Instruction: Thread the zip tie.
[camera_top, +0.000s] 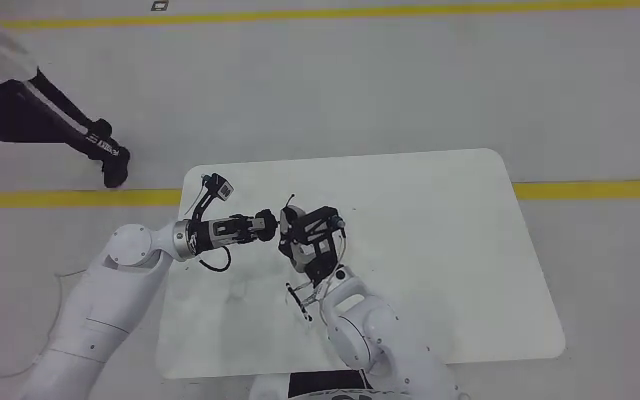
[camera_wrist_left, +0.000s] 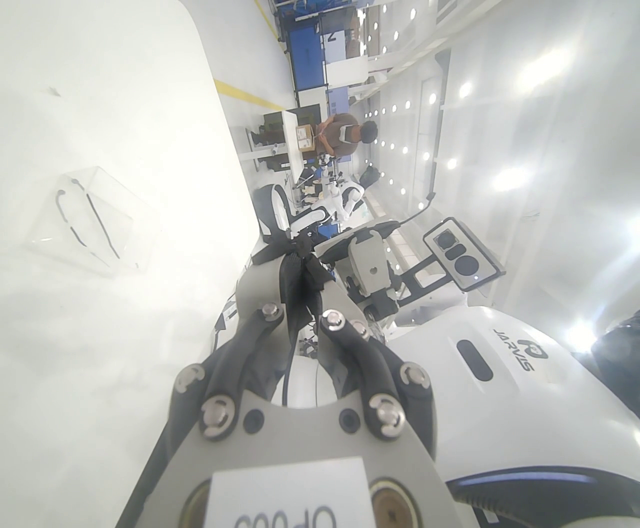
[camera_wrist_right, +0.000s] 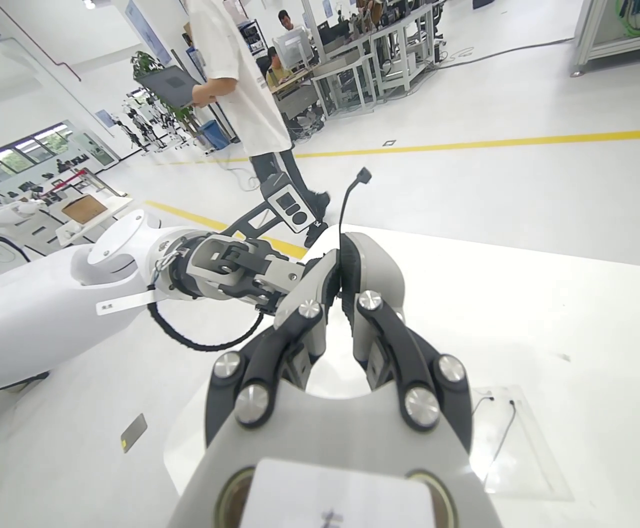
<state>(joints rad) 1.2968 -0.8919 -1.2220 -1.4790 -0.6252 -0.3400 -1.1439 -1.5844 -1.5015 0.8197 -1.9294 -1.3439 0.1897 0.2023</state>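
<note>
Right wrist view: clamped tight between the closed pads of the right gripper (camera_wrist_right: 341, 280), a thin black zip tie (camera_wrist_right: 343, 220). Strap standing almost upright out of the pinch, slightly bowed, ending in a small square head. Lower end hidden between the pads.

Top view: meeting the right gripper tip to tip from 9 o'clock, the left gripper (camera_top: 270, 223), both above the white table (camera_top: 430, 250) and left of its middle. Tie's head poking toward 12 o'clock, short of the far edge.

Left wrist view: fingers (camera_wrist_left: 287, 280) drawn together at their tips; whatever lies between them too dark to tell.

Beneath and to the right of the right gripper, flat on the table, a clear tray (camera_wrist_right: 540, 450) with spare ties (camera_wrist_left: 102, 227), black, lying inside.

Broad tabletop, bare but for the tray, from 1 through 5 o'clock, out to the rounded corners. Far less room at 9 o'clock, with the table's left edge under the left forearm.
</note>
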